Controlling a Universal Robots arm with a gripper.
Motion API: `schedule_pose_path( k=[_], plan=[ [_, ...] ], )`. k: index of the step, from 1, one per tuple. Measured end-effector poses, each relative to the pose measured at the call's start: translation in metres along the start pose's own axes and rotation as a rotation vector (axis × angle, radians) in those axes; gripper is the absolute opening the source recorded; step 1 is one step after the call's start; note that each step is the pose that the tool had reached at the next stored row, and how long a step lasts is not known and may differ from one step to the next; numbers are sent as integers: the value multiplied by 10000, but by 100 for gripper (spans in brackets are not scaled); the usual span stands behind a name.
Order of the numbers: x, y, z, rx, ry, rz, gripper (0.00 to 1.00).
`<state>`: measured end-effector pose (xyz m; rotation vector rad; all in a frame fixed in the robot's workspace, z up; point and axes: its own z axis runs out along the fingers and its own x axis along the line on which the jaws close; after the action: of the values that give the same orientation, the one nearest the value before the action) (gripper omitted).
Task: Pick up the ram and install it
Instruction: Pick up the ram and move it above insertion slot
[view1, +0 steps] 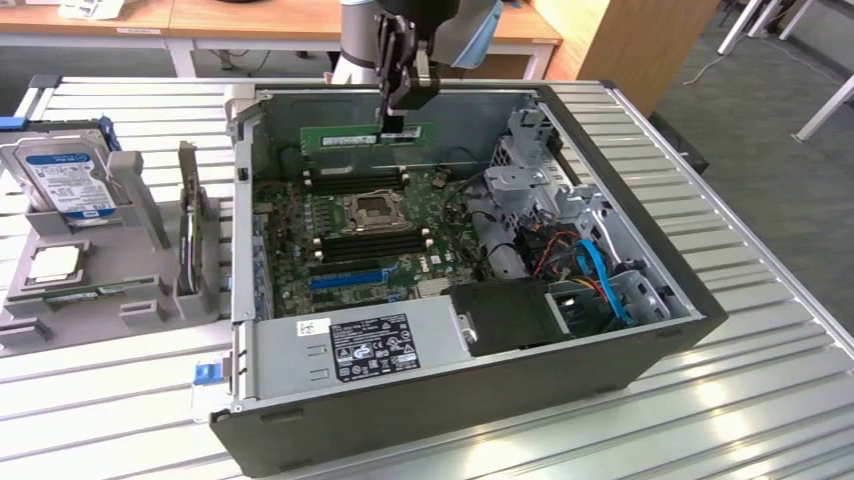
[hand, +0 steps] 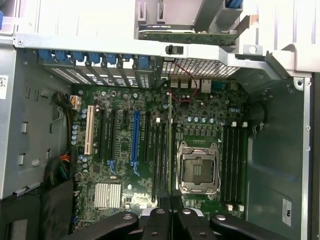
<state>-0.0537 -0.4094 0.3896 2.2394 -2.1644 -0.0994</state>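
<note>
Quick update from my end of the arm. My gripper is clamped tight on the ram, pinching it by its top edge near its middle, a little to the exterior view's right. The stick hangs level, long side flat, in the upper middle of the exterior frame. It's inside the open computer case, close to the far wall, and it's up in the air above the motherboard, not seated in anything.

Looking down from my wrist, the ram is edge-on, just a thin green line running out from between my fingers. It sits right between the CPU socket and the black memory slots next to it. I can't tell if it's exactly over a slot.

In the exterior view the socket is in the middle of the board, with slots above and below it in the frame. The power supply with its label sits at the lower edge of the case. Blue cables curl at the lower right.

Over at the exterior view's left is a grey holder on the slatted table. It has a hard drive propped up, an expansion card standing on edge, and a small square processor chip lying flat.
</note>
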Motion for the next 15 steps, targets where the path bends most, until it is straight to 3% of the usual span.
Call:
schedule_pose_path(
  k=[15],
  plan=[
    [5, -12, 201, 44, -1, 41, 11]
  ],
)
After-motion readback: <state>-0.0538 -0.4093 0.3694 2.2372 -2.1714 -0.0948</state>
